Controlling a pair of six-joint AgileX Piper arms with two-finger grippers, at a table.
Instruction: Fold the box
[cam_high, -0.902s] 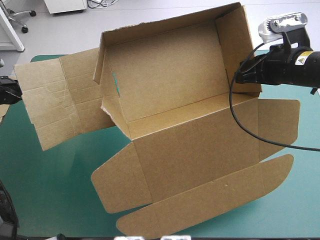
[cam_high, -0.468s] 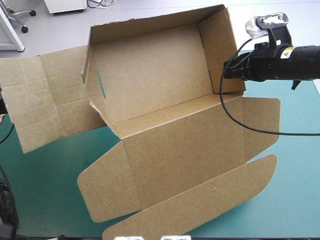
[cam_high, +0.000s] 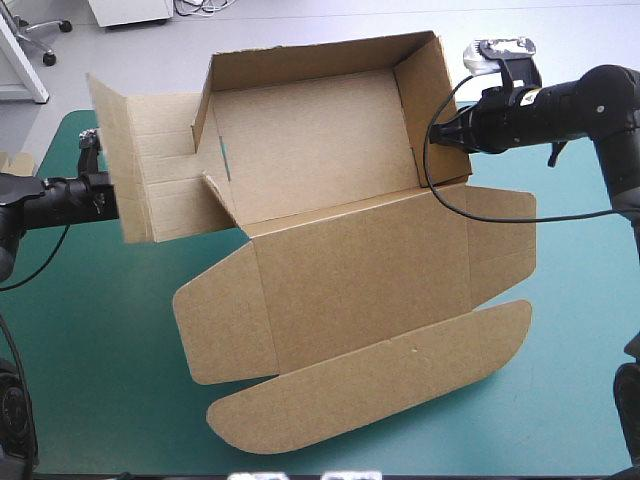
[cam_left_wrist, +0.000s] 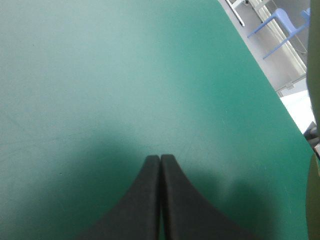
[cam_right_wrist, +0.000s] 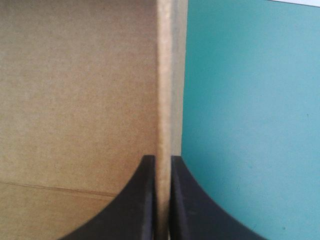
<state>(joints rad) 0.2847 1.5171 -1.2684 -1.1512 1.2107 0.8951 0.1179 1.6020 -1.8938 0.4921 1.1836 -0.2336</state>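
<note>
The brown box (cam_high: 330, 150) lies mid-table, its back and right walls raised and the lid (cam_high: 370, 290) flat toward the front edge. My right gripper (cam_high: 445, 130) is shut on the top edge of the right wall (cam_high: 440, 90). In the right wrist view the board edge (cam_right_wrist: 169, 75) runs between the right gripper (cam_right_wrist: 162, 159) fingers, with the box's inner face (cam_right_wrist: 75, 90) beside it. The wide left flap (cam_high: 150, 180) stands tilted up. My left gripper (cam_high: 108, 193) is at its outer face. In the left wrist view the left gripper (cam_left_wrist: 160, 157) is shut, only the cover ahead.
A sliver of more board (cam_high: 14, 162) shows at the table's left edge. The teal-green cover (cam_high: 100, 340) lies bare at the front left and to the right of the lid. The box's back wall stands over the table's far edge.
The box slid left with my right gripper. The left flap, earlier raised and reaching out to the left, has swung up to stand. My left arm has come in from the left against it.
</note>
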